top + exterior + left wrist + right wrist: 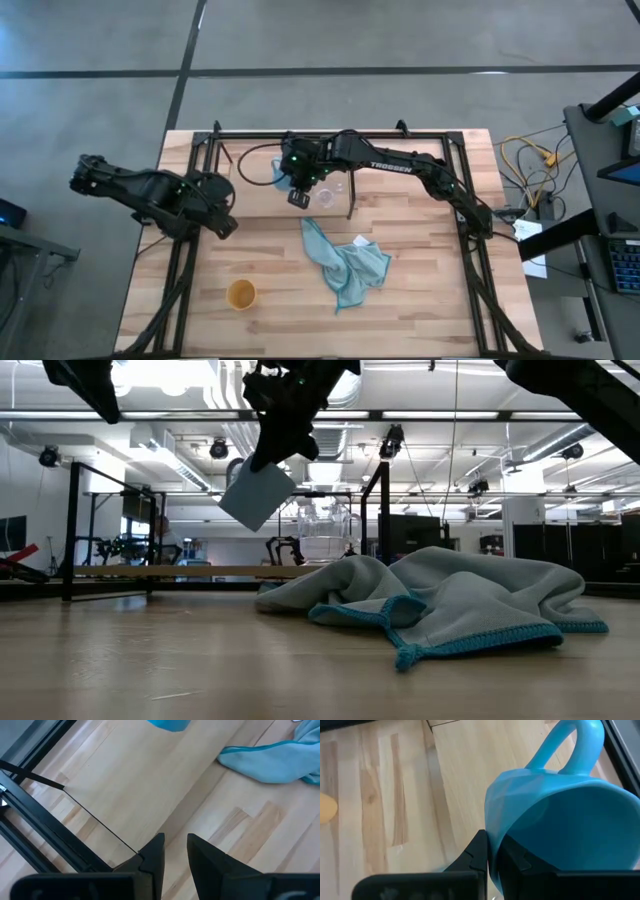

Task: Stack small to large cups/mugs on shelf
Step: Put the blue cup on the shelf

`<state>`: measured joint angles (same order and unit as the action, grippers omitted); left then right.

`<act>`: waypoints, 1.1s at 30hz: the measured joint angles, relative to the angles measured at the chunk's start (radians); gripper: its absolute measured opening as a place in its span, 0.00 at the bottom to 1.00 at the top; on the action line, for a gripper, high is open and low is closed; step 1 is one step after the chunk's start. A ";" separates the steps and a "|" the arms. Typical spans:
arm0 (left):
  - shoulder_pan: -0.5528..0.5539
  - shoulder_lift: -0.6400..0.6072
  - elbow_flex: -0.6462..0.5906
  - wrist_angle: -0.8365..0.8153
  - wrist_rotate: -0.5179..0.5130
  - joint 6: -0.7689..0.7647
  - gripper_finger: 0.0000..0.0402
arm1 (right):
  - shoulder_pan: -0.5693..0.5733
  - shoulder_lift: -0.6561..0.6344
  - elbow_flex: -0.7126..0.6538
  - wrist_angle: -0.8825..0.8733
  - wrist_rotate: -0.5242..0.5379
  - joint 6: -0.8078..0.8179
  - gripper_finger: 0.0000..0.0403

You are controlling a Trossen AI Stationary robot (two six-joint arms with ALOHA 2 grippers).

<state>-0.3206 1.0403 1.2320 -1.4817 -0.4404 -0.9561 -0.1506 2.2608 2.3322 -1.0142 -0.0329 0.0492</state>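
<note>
My right gripper point(298, 190) is shut on the light blue mug point(279, 176) and holds it in the air over the far middle of the table; in the low view the mug point(258, 496) hangs tilted. The clear glass cup point(328, 193) stands on the shelf board point(180, 571), right of the mug. The yellow-orange cup point(241, 293) stands upright on the tabletop near the front left. My left gripper point(226, 226) hovers at the table's left, empty, its fingers point(156, 854) a narrow gap apart. My right gripper pinches the mug's wall at the rim point(492, 827), one finger inside the mug and one outside, about a quarter turn round from the handle point(570, 742). The mug is lifted clear and tilted, hanging below the fingers.
A crumpled light blue cloth point(345, 262) lies on the tabletop right of centre, in front of the shelf. The shelf's black frame rods point(352, 200) stand around the far half of the table. Cables and a desk point(530, 170) are off the right edge.
</note>
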 joint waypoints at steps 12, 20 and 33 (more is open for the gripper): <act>0.000 0.017 0.000 0.007 0.001 0.053 0.17 | -0.007 0.000 -0.002 0.000 -0.031 -0.346 0.03; 0.000 0.020 -0.001 0.007 0.009 0.045 0.17 | -0.019 0.000 -0.014 -0.003 -0.029 -0.172 0.03; 0.029 0.028 -0.002 0.009 0.012 0.046 0.17 | -0.022 0.001 -0.082 -0.016 -0.018 -0.047 0.03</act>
<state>-0.2916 1.0681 1.2304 -1.4724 -0.4282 -0.9105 -0.1730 2.2616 2.2503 -1.0298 -0.0513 0.0022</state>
